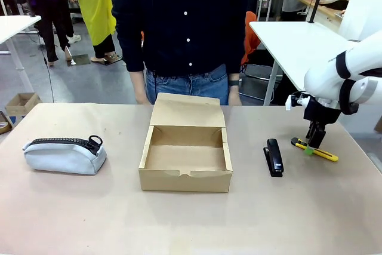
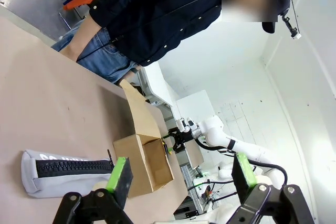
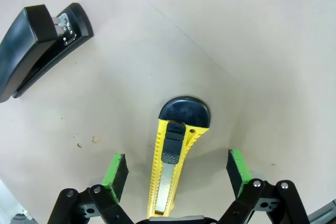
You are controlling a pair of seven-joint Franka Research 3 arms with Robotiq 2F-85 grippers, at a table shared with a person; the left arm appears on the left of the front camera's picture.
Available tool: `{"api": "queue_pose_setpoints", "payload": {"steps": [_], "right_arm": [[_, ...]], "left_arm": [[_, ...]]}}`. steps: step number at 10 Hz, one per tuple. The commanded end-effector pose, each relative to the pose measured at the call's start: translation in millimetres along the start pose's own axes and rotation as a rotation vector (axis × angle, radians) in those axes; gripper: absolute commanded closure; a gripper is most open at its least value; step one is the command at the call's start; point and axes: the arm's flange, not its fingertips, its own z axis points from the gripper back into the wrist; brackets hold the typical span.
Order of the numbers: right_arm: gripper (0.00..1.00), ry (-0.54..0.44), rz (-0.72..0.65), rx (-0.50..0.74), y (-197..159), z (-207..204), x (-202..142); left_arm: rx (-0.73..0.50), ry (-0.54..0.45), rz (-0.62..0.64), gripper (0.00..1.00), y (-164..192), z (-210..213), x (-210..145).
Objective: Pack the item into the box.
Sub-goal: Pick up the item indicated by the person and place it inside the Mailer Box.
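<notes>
The item, a slim yellow utility knife (image 1: 317,151) with a black end, lies flat on the table at the right. My right gripper (image 1: 311,147) is down over it. In the right wrist view the knife (image 3: 169,174) runs up between the green pads (image 3: 117,171), with a gap on each side, so the jaws stand open around it without touching. The box (image 1: 185,178), brown cardboard with its flap lid raised toward the person, sits at the table's middle. My left gripper (image 2: 182,171) hangs open in the air with nothing between its fingers; the box (image 2: 149,167) shows beyond it.
A black stapler (image 1: 273,157) lies between the box and the knife, close to my right gripper; it is also in the right wrist view as the stapler (image 3: 37,45). A grey zippered pouch (image 1: 64,154) rests at the left. A person (image 1: 185,22) stands at the far edge behind the box.
</notes>
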Motion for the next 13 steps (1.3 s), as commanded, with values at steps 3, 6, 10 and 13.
{"api": "queue_pose_setpoints", "payload": {"steps": [3, 6, 10, 13], "right_arm": [[1.00, 0.042, 0.035, 0.036, -6, 2, 3], [0.84, 0.058, 0.036, 0.037, -8, -2, 6], [1.00, 0.085, 0.053, 0.048, -4, -7, 9], [1.00, 0.075, 0.053, 0.052, -3, -5, 8]], "left_arm": [[-0.017, -0.006, -0.021, 0.00, -1, 0, -1], [-0.017, -0.006, -0.021, 0.00, -1, 0, -1], [-0.017, -0.006, -0.021, 0.00, -1, 0, -1], [-0.017, -0.006, -0.021, 0.00, -1, 0, -1]]}}
